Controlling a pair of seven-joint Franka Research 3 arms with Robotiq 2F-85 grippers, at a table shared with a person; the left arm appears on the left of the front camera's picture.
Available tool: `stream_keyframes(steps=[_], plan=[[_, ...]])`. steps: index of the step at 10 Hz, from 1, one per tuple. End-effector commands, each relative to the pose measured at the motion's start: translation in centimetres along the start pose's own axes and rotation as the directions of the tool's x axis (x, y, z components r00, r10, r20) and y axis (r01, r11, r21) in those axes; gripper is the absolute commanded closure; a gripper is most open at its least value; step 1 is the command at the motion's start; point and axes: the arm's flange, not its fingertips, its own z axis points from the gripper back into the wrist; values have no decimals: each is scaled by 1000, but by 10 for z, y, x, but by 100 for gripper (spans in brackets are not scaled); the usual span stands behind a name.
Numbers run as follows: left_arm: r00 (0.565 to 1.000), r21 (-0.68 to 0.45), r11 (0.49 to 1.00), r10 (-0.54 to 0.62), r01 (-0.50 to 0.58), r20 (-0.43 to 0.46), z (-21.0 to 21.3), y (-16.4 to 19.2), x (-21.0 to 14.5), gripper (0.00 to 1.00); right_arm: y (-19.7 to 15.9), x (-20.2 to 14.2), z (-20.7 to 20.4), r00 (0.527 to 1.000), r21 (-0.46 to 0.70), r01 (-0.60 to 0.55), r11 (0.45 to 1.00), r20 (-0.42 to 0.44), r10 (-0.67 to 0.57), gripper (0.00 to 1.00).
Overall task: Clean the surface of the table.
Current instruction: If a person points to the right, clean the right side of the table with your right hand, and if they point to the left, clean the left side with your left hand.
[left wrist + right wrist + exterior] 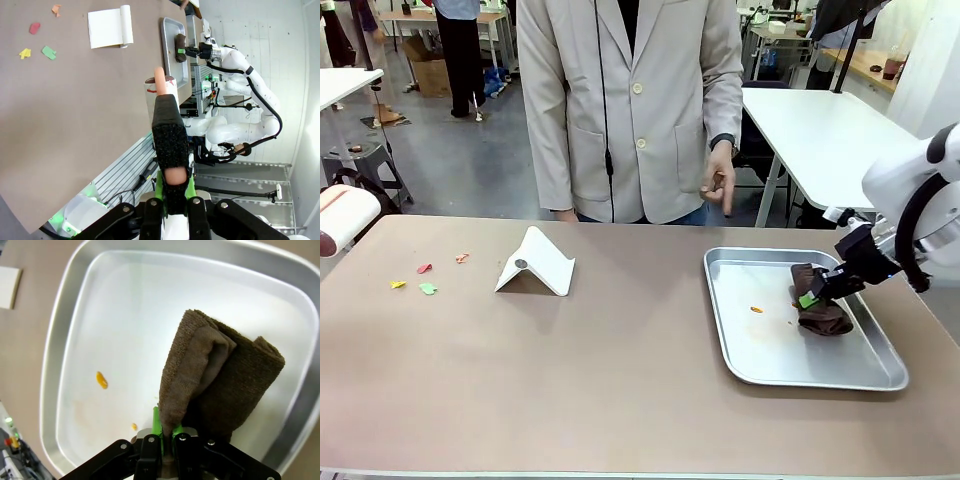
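Stretching from 9 to 3 o'clock across the front view, the table [620,390] lies with its long axis crosswise between robot and person; in the left wrist view that same axis runs from 8 to 2 o'clock, the camera being rolled.

At about 3 o'clock on the top sits a silver tray [882,378], long side pointing away from the robot; inside it the right gripper [810,298] is clamped tight on a folded brown cloth [823,320], which rests on the tray floor. Toward 10 o'clock stands a white folded card [536,266], tent-like; farther toward 9 o'clock lie coloured scraps [427,289] – yellow, green, pink, orange – scattered apart on the bare top.

The person's hand [720,186] hangs at 12 o'clock behind the far edge, clear of the table.

The left gripper [170,150] is closed on the peach handle of a roller [159,85], held off the table's near edge. The right wrist view adds the cloth's doubled folds and two orange crumbs [101,380] on the tray floor – both lying apart from the cloth.
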Motion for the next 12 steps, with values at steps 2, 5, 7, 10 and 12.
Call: stream_keyframes(steps=[2, 5, 7, 10, 12], plan=[[1000, -16, 1000, 5, -5, 18, 2, -7, 0, 100, 13, 3, -26, 1000, 78, -19, 997, -12, 20, 93], [1000, -16, 1000, 5, -5, 18, 2, -7, 0, 100, 35, 11, -40, 997, 102, -63, 993, -34, 67, 93], [1000, -16, 1000, 5, -5, 18, 2, -7, 0, 100, 55, 15, -52, 991, 133, -101, 986, -70, 111, 93], [1000, -16, 1000, 5, -5, 18, 2, -7, 0, 100, 84, 22, -68, 983, 151, -140, 979, -98, 156, 93], [1000, -16, 1000, 5, -5, 18, 2, -7, 0, 100, 95, 25, -73, 979, 157, -151, 976, -110, 169, 93]])
